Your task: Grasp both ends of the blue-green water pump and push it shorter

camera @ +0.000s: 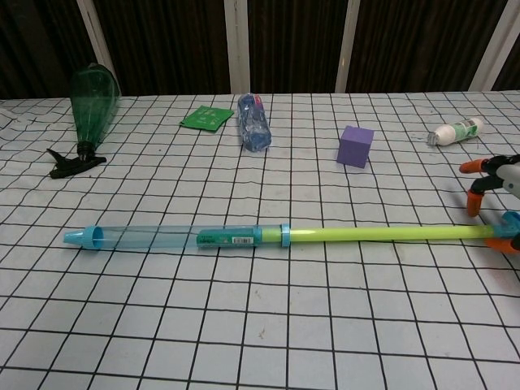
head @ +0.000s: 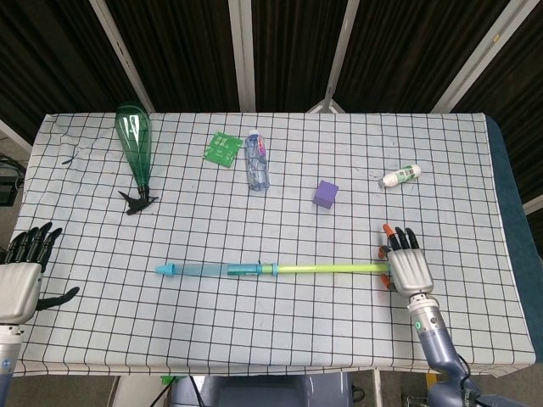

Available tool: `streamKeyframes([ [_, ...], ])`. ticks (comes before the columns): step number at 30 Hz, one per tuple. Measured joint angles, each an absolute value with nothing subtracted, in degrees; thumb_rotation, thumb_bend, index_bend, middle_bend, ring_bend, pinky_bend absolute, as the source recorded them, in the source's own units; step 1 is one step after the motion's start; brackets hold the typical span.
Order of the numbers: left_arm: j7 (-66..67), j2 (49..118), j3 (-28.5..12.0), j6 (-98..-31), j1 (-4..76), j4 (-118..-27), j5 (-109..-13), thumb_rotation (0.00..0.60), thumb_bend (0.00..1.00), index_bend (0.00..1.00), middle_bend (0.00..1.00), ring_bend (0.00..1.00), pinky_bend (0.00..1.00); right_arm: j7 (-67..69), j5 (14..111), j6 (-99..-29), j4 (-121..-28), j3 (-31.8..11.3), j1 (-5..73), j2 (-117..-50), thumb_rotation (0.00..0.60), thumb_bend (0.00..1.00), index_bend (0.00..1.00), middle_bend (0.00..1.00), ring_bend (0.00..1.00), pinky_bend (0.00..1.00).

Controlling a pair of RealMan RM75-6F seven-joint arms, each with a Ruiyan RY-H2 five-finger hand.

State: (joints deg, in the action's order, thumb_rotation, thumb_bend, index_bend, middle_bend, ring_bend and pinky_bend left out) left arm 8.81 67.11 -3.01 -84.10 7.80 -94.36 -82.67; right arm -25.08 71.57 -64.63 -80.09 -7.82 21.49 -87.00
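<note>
The water pump (head: 222, 270) lies across the checkered table, its blue-green tube (camera: 175, 237) on the left and its yellow-green rod (camera: 382, 234) drawn out to the right. My right hand (head: 405, 264) hovers over the rod's handle end and hides it in the head view. In the chest view its orange-tipped fingers (camera: 478, 195) arch above the rod and the thumb sits below it, with nothing clamped. My left hand (head: 21, 275) hangs off the table's left edge, fingers spread, far from the pump's blue nozzle tip (head: 165, 270).
Along the far side lie a green spray bottle (head: 136, 153), a green packet (head: 221, 148), a crushed clear water bottle (head: 257, 161), a purple cube (head: 325, 194) and a small white bottle (head: 400, 176). The table's front edge runs well below the pump.
</note>
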Motion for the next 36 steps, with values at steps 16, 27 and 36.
streamKeyframes([
  [16, 8.40, 67.14, -3.29, -83.63, 7.85, -94.51, -82.34, 0.600, 0.07, 0.00, 0.00, 0.00, 0.00, -25.03, 70.35, -64.51, -78.31, -7.48, 22.02, -88.03, 0.600, 0.33, 0.52, 0.15, 0.00, 0.00],
  [27, 8.22, 67.08, -3.32, -83.64, 7.76, -94.72, -82.48, 0.600, 0.07, 0.00, 0.00, 0.00, 0.00, -25.43, 70.04, -64.89, -78.75, -7.00, 21.96, -88.09, 0.600, 0.39, 0.61, 0.18, 0.00, 0.00],
  [36, 8.65, 66.86, -3.23, -82.94, 7.94, -96.00, -82.35, 0.600, 0.09, 0.00, 0.00, 0.00, 0.00, -25.37, 70.59, -65.63, -80.38, -6.79, 22.04, -87.58, 0.600, 0.39, 0.62, 0.18, 0.00, 0.00],
])
